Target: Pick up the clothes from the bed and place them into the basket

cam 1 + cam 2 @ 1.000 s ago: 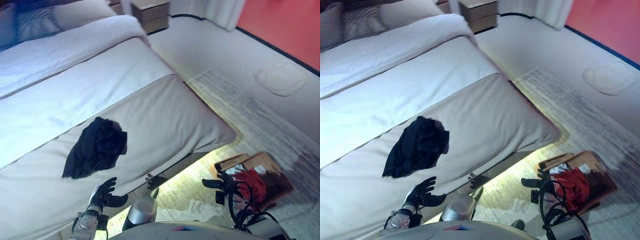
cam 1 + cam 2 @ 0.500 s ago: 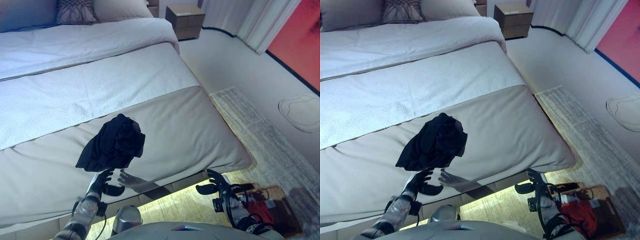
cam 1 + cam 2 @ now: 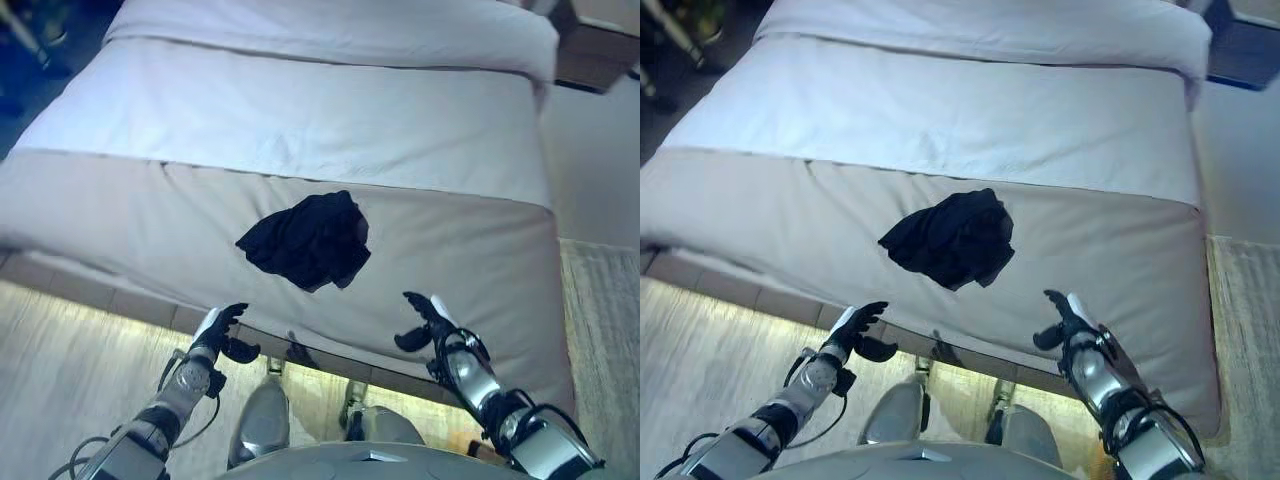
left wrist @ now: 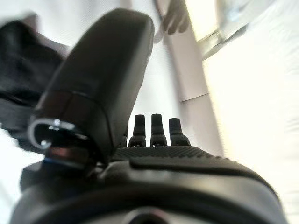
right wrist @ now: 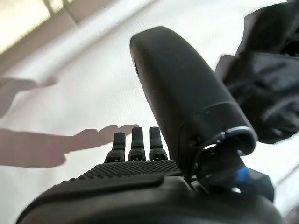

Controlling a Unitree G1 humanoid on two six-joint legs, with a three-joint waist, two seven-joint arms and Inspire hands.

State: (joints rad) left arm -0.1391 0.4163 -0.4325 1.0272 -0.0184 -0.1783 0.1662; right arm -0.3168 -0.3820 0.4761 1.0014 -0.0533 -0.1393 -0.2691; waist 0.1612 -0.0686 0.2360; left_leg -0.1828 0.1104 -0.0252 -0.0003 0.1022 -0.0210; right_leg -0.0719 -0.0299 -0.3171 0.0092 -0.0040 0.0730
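Beige bed (image 3: pixel 150 220) fills my frame, upper corners cut off, dark clothes (image 3: pixel 308 240) crumpled mid-frame, my left hand (image 3: pixel 220 335) and right hand (image 3: pixel 428 320) below, open, empty.

L hand (image 3: pixel 222 332) lowered & R hand (image 3: pixel 428 318) raised, fingers relaxed, empty.
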